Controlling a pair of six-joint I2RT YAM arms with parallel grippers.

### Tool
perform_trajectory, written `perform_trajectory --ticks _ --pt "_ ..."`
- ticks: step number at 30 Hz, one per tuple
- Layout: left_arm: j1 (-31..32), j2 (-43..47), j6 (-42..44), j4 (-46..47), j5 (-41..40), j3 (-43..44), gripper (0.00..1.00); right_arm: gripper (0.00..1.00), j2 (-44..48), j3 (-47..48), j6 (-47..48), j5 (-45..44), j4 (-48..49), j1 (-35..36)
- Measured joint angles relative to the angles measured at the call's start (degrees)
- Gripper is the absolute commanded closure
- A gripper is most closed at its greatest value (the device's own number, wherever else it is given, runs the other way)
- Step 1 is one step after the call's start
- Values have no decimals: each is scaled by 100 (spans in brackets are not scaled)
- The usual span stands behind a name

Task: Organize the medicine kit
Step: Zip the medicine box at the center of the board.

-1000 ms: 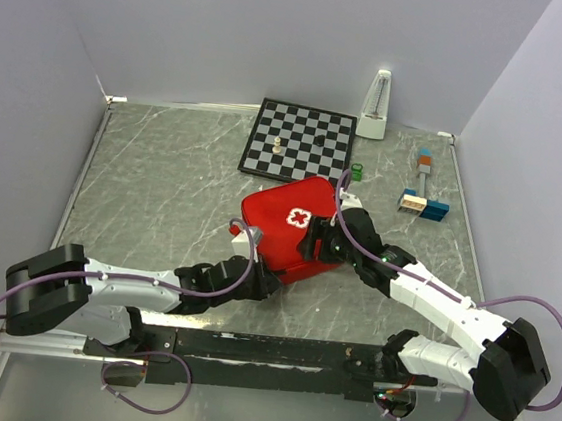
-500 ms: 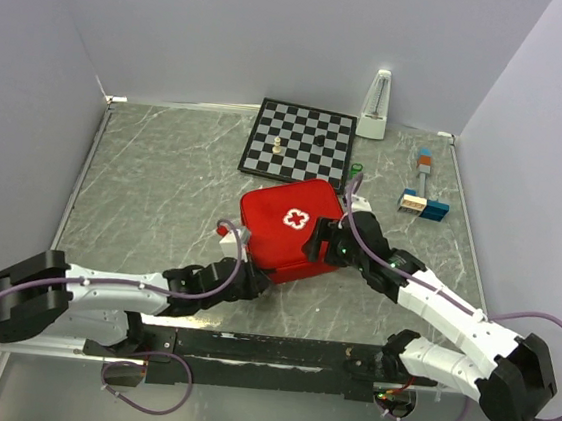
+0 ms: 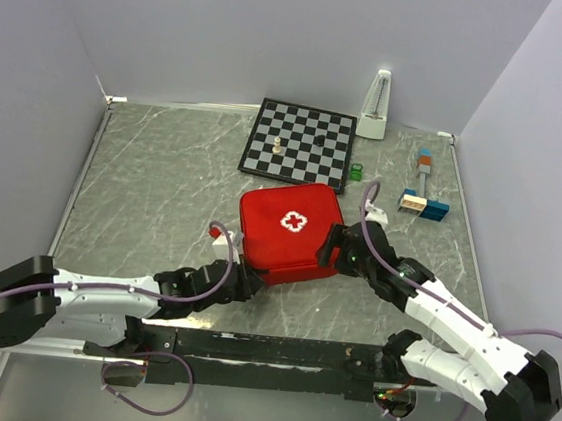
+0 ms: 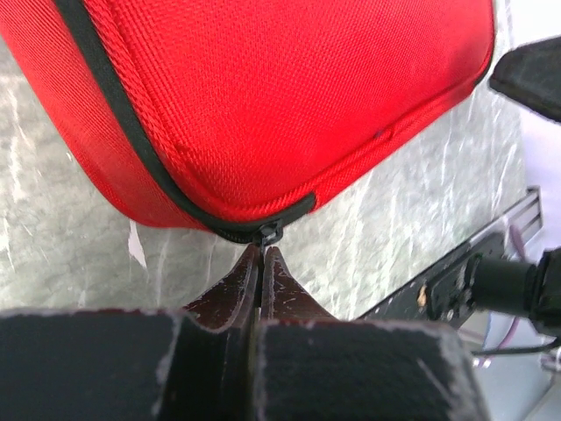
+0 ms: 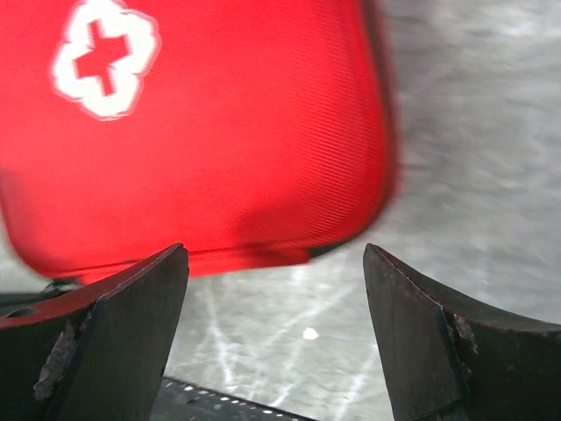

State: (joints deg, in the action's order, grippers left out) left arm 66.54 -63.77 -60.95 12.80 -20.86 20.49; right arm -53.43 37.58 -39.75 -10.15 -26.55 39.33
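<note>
medicine kit (image 3: 289,231) has turned a little in the last second and still lies flat and closed, cross up, mid-table just near of the chessboard (image 3: 301,142), so i'd guess the zipping is close to done. right gripper (image 5: 273,254) has let go and backed off to the kit's right edge, jaws wide apart and empty, arm stretched low from the near right. left gripper (image 4: 261,256) has pulled back near-left, fingers pressed together right at the zipper slider (image 4: 267,234) on the kit's near corner; can't tell if a pull tab is pinched.
</note>
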Motion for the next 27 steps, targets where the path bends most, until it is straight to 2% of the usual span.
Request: perform_trajectory --ticks 6,11,13,15,18,20,21,27 --pt "2 -214 190 63 146 52 99 18 31 -271 -142 -232 -236 -369" --pt "2 -286 330 98 162 81 99 26 76 -647 -273 428 323 -953" --pt "2 -286 365 103 168 81 99 35 90 -743 -308 675 546 -1104" --pt "2 -286 428 105 175 81 99 49 2 -765 -341 905 741 -1224" --pt "0 -286 474 109 192 81 99 72 -201 -761 -380 1110 955 -1384" --pt "2 -286 479 111 216 81 99 93 -297 -763 -483 1174 1163 -1558" --pt "2 -286 479 111 236 81 99 100 -334 -763 -496 1211 1241 -1602" --pt "17 -240 474 105 326 61 99 100 -494 -741 -595 1558 1534 -1941"
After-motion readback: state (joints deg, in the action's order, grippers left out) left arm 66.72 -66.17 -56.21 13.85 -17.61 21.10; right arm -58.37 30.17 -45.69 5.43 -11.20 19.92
